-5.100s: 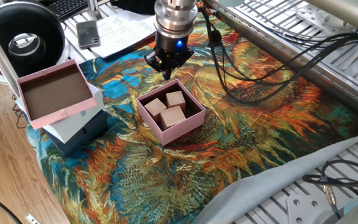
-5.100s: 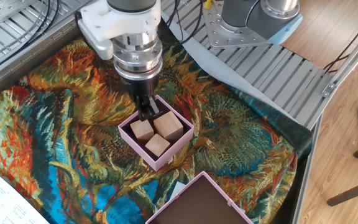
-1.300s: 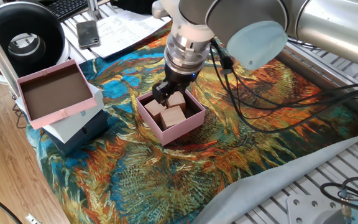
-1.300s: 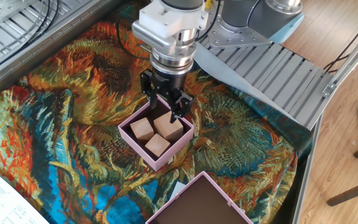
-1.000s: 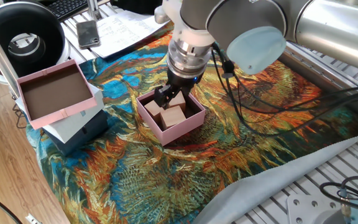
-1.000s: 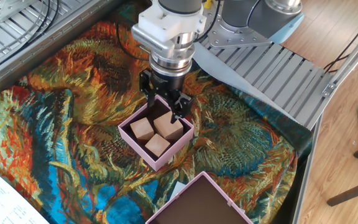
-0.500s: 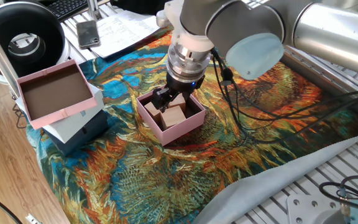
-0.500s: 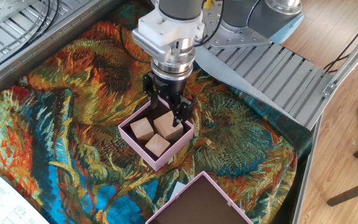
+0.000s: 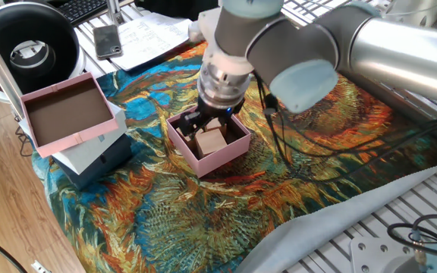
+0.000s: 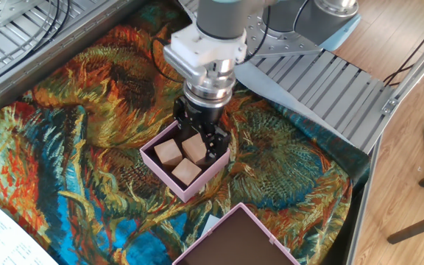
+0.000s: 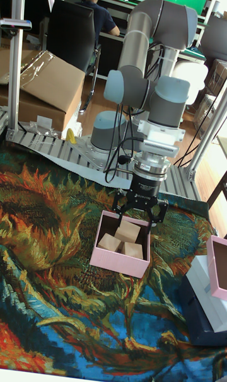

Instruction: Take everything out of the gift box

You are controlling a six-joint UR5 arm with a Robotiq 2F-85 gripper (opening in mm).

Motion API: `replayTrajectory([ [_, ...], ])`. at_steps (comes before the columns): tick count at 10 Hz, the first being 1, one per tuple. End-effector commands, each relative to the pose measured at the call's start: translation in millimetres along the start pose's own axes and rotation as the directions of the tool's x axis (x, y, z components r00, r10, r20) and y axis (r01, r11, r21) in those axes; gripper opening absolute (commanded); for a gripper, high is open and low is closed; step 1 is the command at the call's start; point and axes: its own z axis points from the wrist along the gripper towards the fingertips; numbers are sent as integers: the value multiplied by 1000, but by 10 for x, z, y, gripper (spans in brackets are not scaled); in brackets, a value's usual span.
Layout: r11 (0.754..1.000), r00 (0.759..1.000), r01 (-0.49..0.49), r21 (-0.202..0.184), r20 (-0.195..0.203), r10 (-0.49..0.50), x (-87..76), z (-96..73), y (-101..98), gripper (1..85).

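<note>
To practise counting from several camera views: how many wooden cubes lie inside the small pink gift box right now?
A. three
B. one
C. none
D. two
A: three wooden cubes sit inside the gift box, none lifted out yet.

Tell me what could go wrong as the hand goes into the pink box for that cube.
1. The hand is open, straddling the cube nearest the box's wall; a finger looks close to the rim and may catch it.
2. The three cubes sit packed together, so closing might nudge the neighbour or pinch two.
3. The box looks light and may lift or slide on the cloth.
</note>
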Motion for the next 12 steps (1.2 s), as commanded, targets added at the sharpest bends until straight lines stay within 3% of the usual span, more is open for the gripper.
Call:
replayTrajectory([
  [1, 1000, 1000, 5, -9, 13, -5, 45, 138, 20, 740],
  [4, 997, 997, 74, 31, -8, -74, 171, 166, -212, 740],
  [9, 995, 995, 96, -8, -18, -96, 237, 235, -148, 740],
  [12, 994, 994, 104, -13, -18, -104, 242, 256, -135, 740],
])
